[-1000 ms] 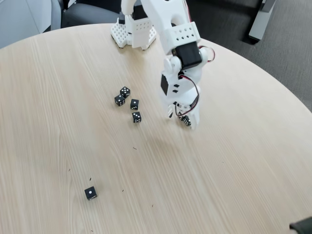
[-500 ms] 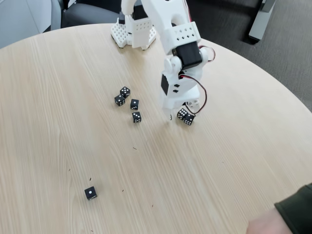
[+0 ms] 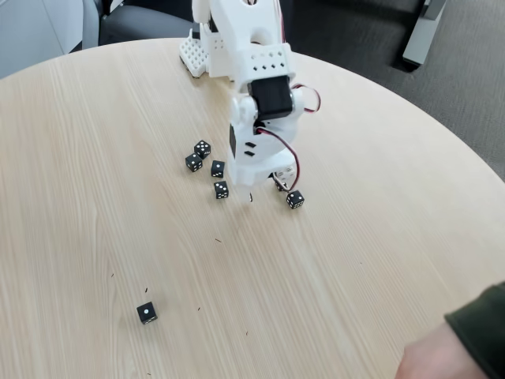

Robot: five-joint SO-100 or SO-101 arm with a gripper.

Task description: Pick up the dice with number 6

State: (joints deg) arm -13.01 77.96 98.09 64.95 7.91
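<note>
My white gripper (image 3: pixel 266 189) hangs low over the table, just right of a cluster of small black dice. Its jaws stand apart, open, with one thin tip touching down near the cluster. Just right of it lies a black die (image 3: pixel 294 200) whose top face shows only a few white pips. I take the die partly hidden under the gripper's right jaw for the dice with number 6, though the pips are too small to count surely. Only a dark bit of that die shows. The cluster holds several dice (image 3: pixel 203 148) (image 3: pixel 193 163) (image 3: pixel 218 168) (image 3: pixel 222 189).
A lone black die (image 3: pixel 146 313) with one pip lies at the front left. A person's hand (image 3: pixel 438 359) and dark sleeve (image 3: pixel 483 316) reach in at the bottom right corner. The arm's white base (image 3: pixel 207 55) stands at the round wooden table's (image 3: pixel 379 237) far edge.
The gripper opened, kept one of the dice under its right jaw, and swung left toward the cluster. One die on the right shifted slightly. A person's hand came in at the bottom right.
</note>
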